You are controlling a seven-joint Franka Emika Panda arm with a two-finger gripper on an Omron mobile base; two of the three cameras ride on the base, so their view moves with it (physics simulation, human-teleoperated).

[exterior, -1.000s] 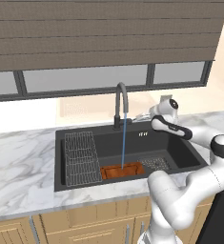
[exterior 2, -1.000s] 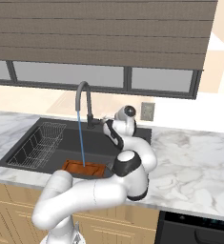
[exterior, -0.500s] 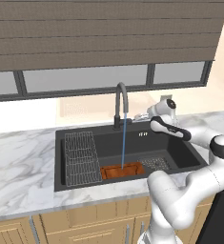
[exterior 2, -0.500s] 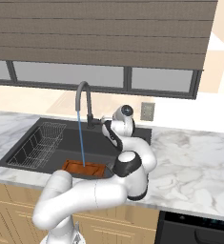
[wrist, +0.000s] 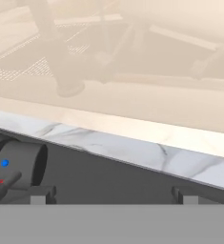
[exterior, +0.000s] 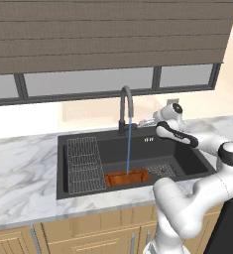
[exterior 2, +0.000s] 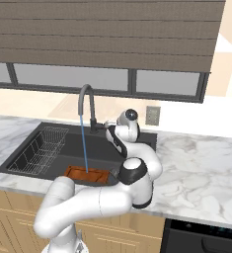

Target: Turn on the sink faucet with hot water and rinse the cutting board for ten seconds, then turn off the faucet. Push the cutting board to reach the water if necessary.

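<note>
The dark gooseneck sink faucet (exterior: 126,105) (exterior 2: 87,104) stands behind the black sink (exterior: 187,154) (exterior 2: 26,141). A thin blue stream of water (exterior: 128,149) (exterior 2: 83,148) falls from its spout onto the reddish-brown cutting board (exterior: 127,177) (exterior 2: 87,174) at the front of the basin floor. My gripper (exterior: 145,122) (exterior 2: 108,127) (wrist: 112,195) hovers just right of the faucet's base, open, with nothing between its fingers. In the hand view the faucet's round base (wrist: 19,163), with a blue and a red dot, and its small lever (wrist: 2,187) lie left of the left fingertip (wrist: 42,194).
A grey wire rack (exterior: 82,163) (exterior 2: 38,148) fills the sink's left part. A perforated drain plate (exterior: 161,170) lies right of the board. Marble counter (exterior: 24,173) (exterior 2: 196,168) surrounds the basin. A window with blinds stands behind, with a wall outlet (exterior 2: 152,115) right of the faucet.
The hand has edged slightly left toward the faucet's base and its fingers have narrowed a little. Water keeps falling on the board, which has not moved.
</note>
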